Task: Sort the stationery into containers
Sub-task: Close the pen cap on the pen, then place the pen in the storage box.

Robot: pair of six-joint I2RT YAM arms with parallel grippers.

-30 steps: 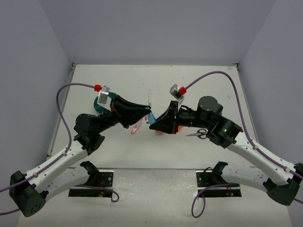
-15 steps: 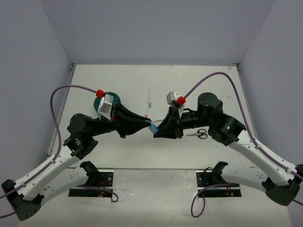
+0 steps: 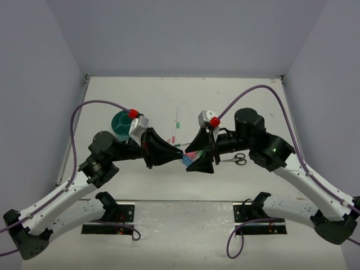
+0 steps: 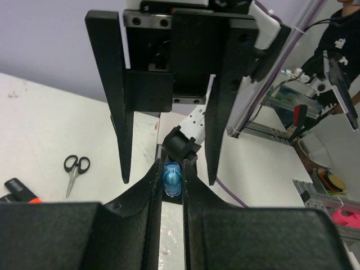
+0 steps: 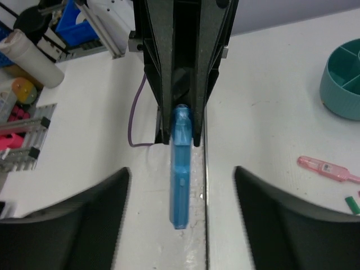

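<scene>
A translucent blue clip-like stick (image 5: 180,146) hangs in mid-air between the two arms. My left gripper (image 4: 171,169) is shut on one end of it (image 4: 171,177). My right gripper (image 5: 181,185) is open, its fingers (image 5: 112,214) wide on either side of the stick without touching it. In the top view the two grippers (image 3: 179,157) (image 3: 194,161) meet nose to nose over the table's middle. The teal organiser (image 3: 120,121) stands to the left, behind my left wrist, with its inner dividers showing (image 5: 340,84).
Black-handled scissors (image 3: 236,160) lie right of the right gripper. A thin white pen (image 3: 176,119) and a green piece (image 3: 181,145) lie behind the grippers. A pink clip (image 5: 326,167) lies near the organiser. A black and orange highlighter (image 4: 17,188) lies by the scissors (image 4: 74,171).
My right gripper has opened and let go of the blue stick, which stays in my left gripper. Both wrists have shifted slightly toward the near edge, uncovering the organiser.
</scene>
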